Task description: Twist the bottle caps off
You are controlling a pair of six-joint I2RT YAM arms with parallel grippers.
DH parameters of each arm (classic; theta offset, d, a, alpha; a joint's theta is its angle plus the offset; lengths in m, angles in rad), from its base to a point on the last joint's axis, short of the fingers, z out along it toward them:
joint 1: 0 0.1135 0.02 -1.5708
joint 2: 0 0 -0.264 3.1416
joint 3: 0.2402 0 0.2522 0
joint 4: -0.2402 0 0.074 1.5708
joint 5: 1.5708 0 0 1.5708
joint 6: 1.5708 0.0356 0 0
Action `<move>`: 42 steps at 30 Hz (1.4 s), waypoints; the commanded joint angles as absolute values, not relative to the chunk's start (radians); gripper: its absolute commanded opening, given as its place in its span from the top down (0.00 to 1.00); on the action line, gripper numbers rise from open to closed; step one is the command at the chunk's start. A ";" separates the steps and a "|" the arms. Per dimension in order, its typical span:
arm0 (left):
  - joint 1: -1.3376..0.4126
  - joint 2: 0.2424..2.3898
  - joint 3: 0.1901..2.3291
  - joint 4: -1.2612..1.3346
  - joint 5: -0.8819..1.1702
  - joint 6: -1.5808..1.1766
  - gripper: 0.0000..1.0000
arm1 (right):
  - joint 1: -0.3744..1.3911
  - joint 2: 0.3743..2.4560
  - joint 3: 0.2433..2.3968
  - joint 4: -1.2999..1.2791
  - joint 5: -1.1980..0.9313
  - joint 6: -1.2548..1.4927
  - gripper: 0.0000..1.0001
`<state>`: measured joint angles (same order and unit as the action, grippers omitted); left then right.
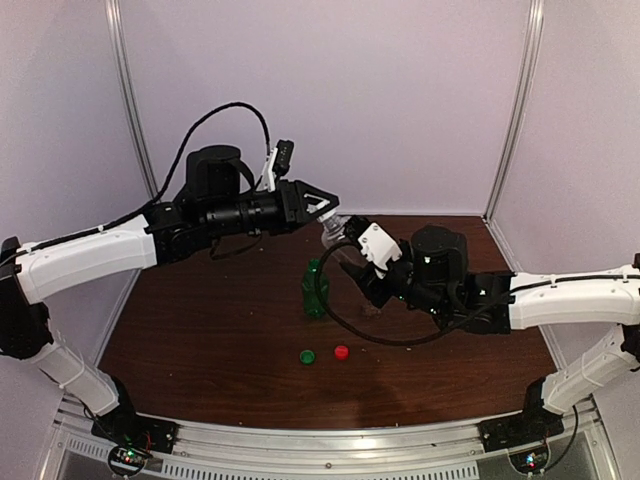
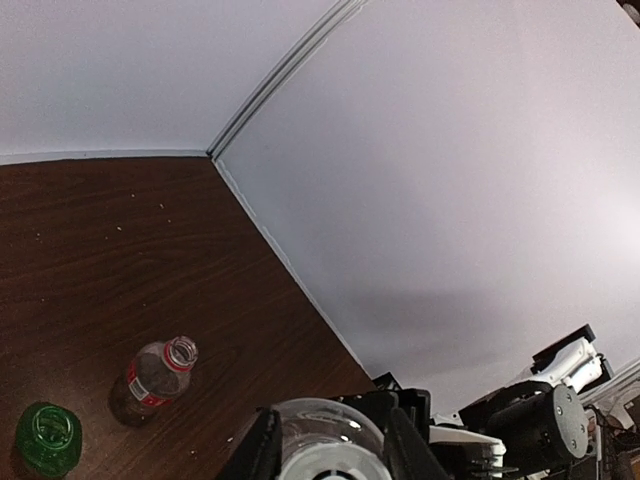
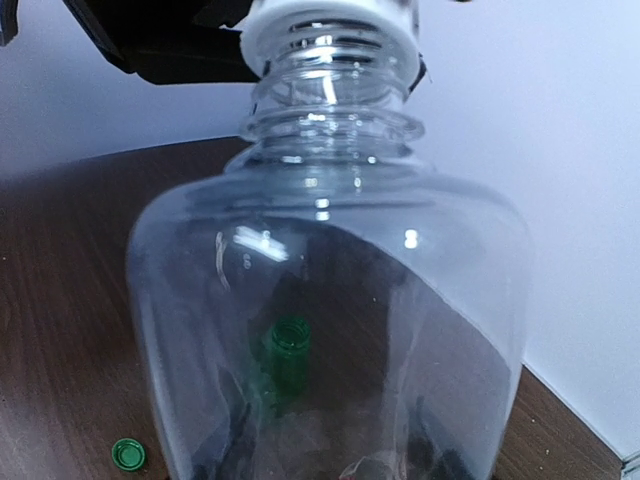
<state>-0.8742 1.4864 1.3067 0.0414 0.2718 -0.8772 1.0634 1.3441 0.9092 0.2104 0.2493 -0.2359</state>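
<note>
Dark brown wooden surface (image 1: 200,330), white walls all round. At centre of the top view, the right gripper (image 1: 352,252) is clamped on the wide clear plastic bottle (image 3: 330,300), held off the surface. The left gripper (image 1: 330,205) pinches its small white plastic screw cap (image 3: 330,25). A round green plastic cap (image 1: 307,355) and a round red plastic cap (image 1: 341,352) lie loose at lower centre.

Two arms, left arm (image 1: 90,255) and right arm (image 1: 570,298): long white moulded link shells, black cylindrical joint housings (image 1: 215,170), and black bases (image 1: 125,428), each with small green and red lights (image 1: 127,458) beside it. Left gripper (image 1: 332,206): black, with a triangular cut-out in its frame, black fingers (image 2: 258,452) and a white bracket (image 1: 268,165) over the wrist; the right wrist bears a white block (image 1: 380,243). Thin black cables (image 1: 225,108) run in loose loops from each wrist.
</note>
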 commanded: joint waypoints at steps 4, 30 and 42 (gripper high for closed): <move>-0.839 1.500 1.282 0.084 0.205 -0.999 0.92 | 1.085 1.316 0.890 0.303 0.411 -0.305 0.53; -0.806 1.339 1.105 -0.039 0.015 -0.655 0.91 | 1.072 1.203 0.846 0.262 0.274 -0.266 0.49; -0.804 1.196 0.646 0.111 -0.024 -0.489 0.91 | 1.010 1.183 0.844 0.234 0.098 -0.146 0.46</move>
<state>-0.8104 1.2255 0.7677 -0.0193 -0.0174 -0.5671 1.0332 1.1854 0.8494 0.2405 0.1993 -0.2176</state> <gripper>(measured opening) 0.324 0.543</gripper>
